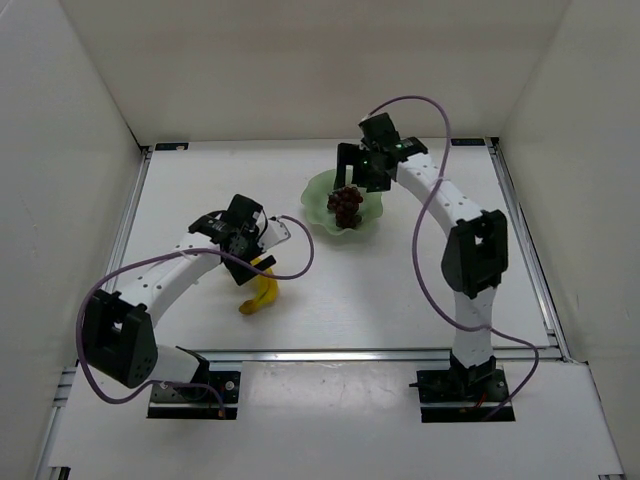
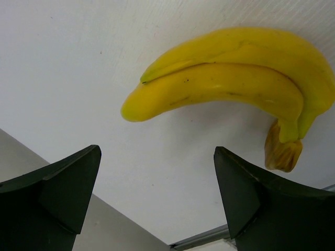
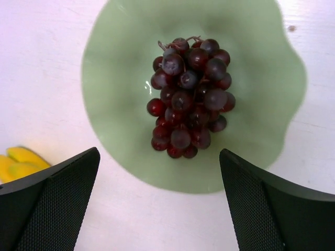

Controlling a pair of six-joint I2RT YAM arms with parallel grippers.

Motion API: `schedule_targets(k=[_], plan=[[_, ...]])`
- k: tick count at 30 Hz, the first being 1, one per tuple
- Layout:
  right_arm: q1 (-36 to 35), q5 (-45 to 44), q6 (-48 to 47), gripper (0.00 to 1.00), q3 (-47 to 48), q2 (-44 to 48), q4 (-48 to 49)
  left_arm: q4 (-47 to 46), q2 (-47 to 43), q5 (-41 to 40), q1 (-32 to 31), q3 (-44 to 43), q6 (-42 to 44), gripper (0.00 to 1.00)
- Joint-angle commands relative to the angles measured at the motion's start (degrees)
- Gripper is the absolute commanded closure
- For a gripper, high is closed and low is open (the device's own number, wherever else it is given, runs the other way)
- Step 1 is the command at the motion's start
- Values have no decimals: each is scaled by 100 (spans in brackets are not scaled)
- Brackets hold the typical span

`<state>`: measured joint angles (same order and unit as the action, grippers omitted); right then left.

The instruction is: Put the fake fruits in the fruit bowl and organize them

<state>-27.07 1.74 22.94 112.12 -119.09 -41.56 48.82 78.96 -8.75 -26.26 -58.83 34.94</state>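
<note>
The yellow banana (image 1: 262,290) lies on the white table, a small bunch with a brown stem, and fills the upper right of the left wrist view (image 2: 235,89). My left gripper (image 1: 243,250) hovers just above and behind it, open and empty (image 2: 157,198). The dark red grapes (image 1: 346,205) lie in the middle of the pale green scalloped bowl (image 1: 318,195). My right gripper (image 1: 362,175) is open and empty above the bowl's far side. In the right wrist view the grapes (image 3: 191,97) sit in the bowl (image 3: 120,78) beyond the open gripper (image 3: 159,204).
White walls enclose the table on the left, back and right. A metal rail (image 1: 380,352) runs along the near edge in front of the arm bases. The banana's tip shows at the left edge of the right wrist view (image 3: 18,162).
</note>
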Motion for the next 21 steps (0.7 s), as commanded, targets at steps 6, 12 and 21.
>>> schedule_targets(k=[6,12,21], plan=[[430,-252,-149,1,-1445,2028,491,-74,5,-478,-309,46,1567,0],[554,-306,-149,1,-2280,2442,491,-197,285,93,-546,3,2877,0],[606,-411,-149,1,-2677,2785,544,-250,1376,155,-547,-454,3090,0]])
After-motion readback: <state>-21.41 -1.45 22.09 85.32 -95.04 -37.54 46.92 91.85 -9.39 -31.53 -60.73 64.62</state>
